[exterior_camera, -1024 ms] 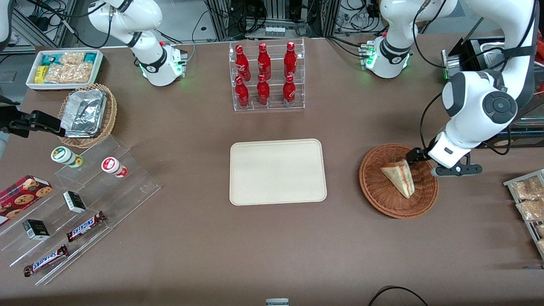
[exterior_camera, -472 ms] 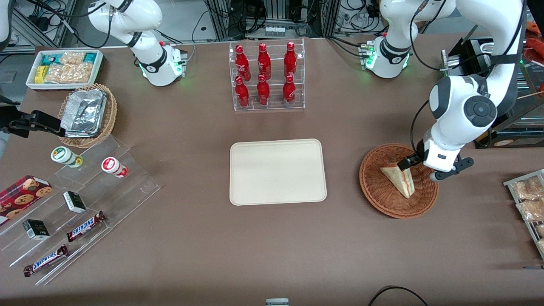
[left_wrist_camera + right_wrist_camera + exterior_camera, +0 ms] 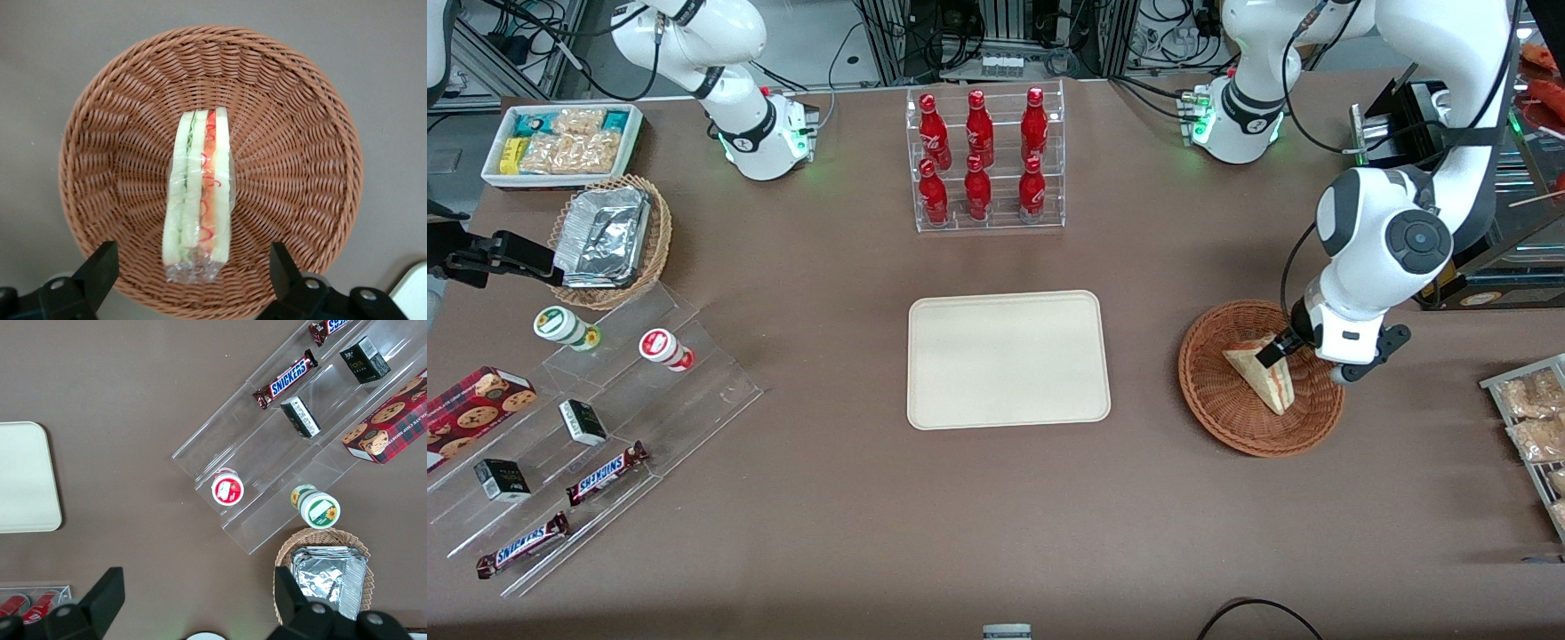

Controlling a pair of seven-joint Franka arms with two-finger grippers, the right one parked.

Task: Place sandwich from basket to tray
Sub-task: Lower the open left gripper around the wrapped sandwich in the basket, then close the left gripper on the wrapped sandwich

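The sandwich, a plastic-wrapped wedge with red, orange and green filling, lies in the round reddish-brown wicker basket toward the working arm's end of the table. My gripper hangs just above the basket, over the sandwich's wide end. It is open, its black fingers well apart on either side of the wedge, not touching it. The cream tray lies bare at the table's middle, beside the basket.
A clear rack of red bottles stands farther from the camera than the tray. A metal rack of snack bags sits at the table edge beside the basket. A stepped acrylic display with snacks, a foil-filled tan basket and a white bin lie toward the parked arm's end.
My gripper has moved from the basket's rim inward over the sandwich and come down a little. The sandwich and basket have stayed put.
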